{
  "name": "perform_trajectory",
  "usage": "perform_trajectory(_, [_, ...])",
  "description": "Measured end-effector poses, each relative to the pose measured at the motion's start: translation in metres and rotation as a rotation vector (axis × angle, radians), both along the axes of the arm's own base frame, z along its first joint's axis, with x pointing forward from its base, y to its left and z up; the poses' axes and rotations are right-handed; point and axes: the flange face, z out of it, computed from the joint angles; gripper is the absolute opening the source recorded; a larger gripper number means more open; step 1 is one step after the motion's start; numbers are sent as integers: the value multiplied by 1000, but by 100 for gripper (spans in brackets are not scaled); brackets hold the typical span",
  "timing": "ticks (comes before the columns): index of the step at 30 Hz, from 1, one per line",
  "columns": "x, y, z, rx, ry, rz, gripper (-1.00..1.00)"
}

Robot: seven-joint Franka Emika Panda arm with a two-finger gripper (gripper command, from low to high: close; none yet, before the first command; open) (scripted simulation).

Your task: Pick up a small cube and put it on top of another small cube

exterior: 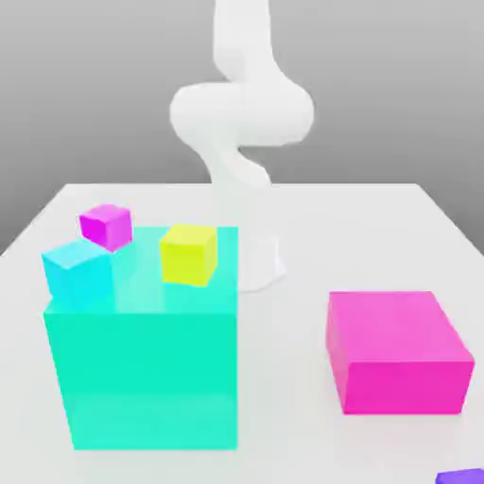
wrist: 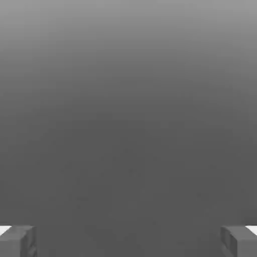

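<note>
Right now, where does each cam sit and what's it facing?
Exterior view: off the arm, above the table's near edge, looking across at the arm; big teal block, pink block and small cubes in front.
Hand view: on the hand, facing plain grey; two fingertips at the corners, jaws open, nothing between.
Shared: no object appears in both.

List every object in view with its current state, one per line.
tool: open, nothing between its fingers.
indigo cube: on the table, at the picture's lower edge, partly cut off.
magenta cube: atop the big teal block.
cyan cube: atop the teal block's near left corner.
yellow cube: apparently atop the teal block.
pink block: flat on the table.
</note>
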Motion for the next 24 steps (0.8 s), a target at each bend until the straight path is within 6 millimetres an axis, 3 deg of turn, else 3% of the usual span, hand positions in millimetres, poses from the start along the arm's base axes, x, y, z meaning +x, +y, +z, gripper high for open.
perform_trajectory(6, [71,39,-67,-55,143,-7,0])
perform_trajectory(12, [125,77,-147,-91,274,5,0])
perform_trajectory(18, [161,119,-236,-109,401,36,0])
perform_trajectory(24, [178,159,-329,-101,524,69,0])
